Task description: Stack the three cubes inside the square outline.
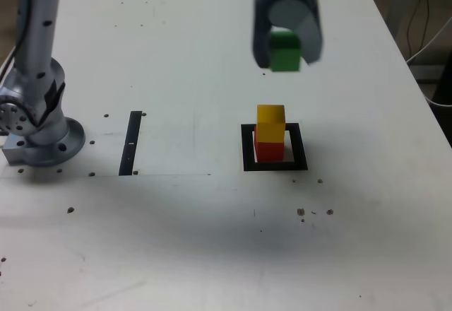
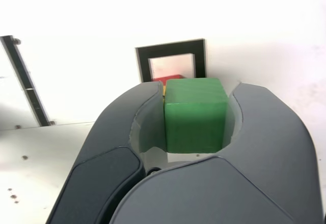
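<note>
- Right now, in the exterior view, I have the gripper point(image 1: 287, 42) clamped on the green cube point(image 1: 285, 51), held in the air well above the table point(image 1: 176, 63).
- Below it and nearer the camera, the yellow cube point(image 1: 270, 123) sits on the red cube point(image 1: 268, 149) inside the outline point(image 1: 248, 148); nothing else is in that frame.
- I judge the coming move turns on this gap: the stack lies down and toward the camera from my cube.
- A black strip point(image 1: 130, 143) lies well apart, to this view's left.
- On the wrist view, both jaws press the green cube's point(image 2: 195, 114) sides.
- Just past it I see a sliver of red cube point(image 2: 168, 80) within the outline point(image 2: 170, 48); yellow barely shows.
</note>
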Controlling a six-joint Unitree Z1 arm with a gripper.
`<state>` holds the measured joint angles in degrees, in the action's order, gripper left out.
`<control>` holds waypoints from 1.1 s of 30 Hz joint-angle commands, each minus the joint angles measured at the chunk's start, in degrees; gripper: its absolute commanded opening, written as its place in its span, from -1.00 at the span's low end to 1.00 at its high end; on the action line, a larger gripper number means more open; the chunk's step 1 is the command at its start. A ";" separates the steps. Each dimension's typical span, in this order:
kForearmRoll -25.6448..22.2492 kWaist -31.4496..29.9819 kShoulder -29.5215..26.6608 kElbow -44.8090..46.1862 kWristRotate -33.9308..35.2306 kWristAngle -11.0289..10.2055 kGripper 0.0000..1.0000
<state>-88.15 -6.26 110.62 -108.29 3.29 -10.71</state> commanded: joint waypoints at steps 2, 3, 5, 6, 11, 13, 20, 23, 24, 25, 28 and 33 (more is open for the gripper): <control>1.14 0.77 -2.22 3.20 1.04 0.58 -0.86; 1.79 0.89 -2.43 4.33 1.44 0.98 -0.86; 3.49 0.98 -2.76 6.54 2.29 2.06 -0.86; 4.47 0.98 -2.91 7.59 2.67 2.72 -0.86; 8.79 0.79 -3.44 11.48 4.13 5.68 -0.86; 9.90 0.53 -3.37 12.20 4.68 6.12 -0.86; 11.15 -0.04 -2.92 13.44 5.94 5.93 -0.84; 11.63 -0.65 -2.77 13.94 6.52 5.58 -0.83; 11.78 -0.97 -2.71 14.07 6.77 5.38 -0.83; 11.87 -1.34 -2.63 14.18 7.07 5.15 -0.83; 12.21 -2.48 -2.39 14.57 8.07 4.41 -0.83; 13.35 -3.23 -2.22 15.69 8.81 3.97 -0.83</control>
<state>-75.10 -9.37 108.21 -92.76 11.97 -6.62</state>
